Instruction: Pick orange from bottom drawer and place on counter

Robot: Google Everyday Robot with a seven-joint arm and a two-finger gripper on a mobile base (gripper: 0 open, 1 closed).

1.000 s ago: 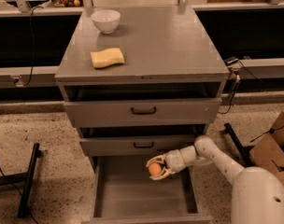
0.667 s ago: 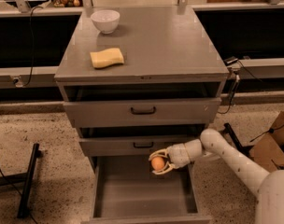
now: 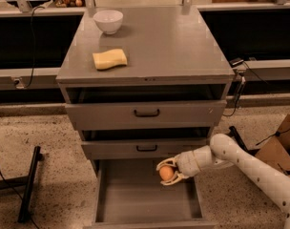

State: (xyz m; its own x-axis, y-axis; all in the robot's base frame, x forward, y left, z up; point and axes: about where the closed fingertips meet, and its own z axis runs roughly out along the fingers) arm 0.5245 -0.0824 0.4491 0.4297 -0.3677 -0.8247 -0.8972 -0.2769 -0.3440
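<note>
My gripper [image 3: 167,172] is shut on the orange [image 3: 166,173], a small round orange fruit, and holds it above the open bottom drawer [image 3: 145,199], near the drawer's back right and just below the middle drawer's front. My white arm reaches in from the lower right. The grey counter [image 3: 169,42] on top of the cabinet is well above the gripper.
A white bowl [image 3: 108,21] and a yellow sponge [image 3: 109,59] sit on the left part of the counter. Two shallower drawers with black handles [image 3: 147,112] are slightly open above. A cardboard box [image 3: 278,144] stands at the right and a black stand [image 3: 28,185] at the left.
My gripper has lifted the orange a little higher over the bottom drawer and the arm has swung up and rightward.
</note>
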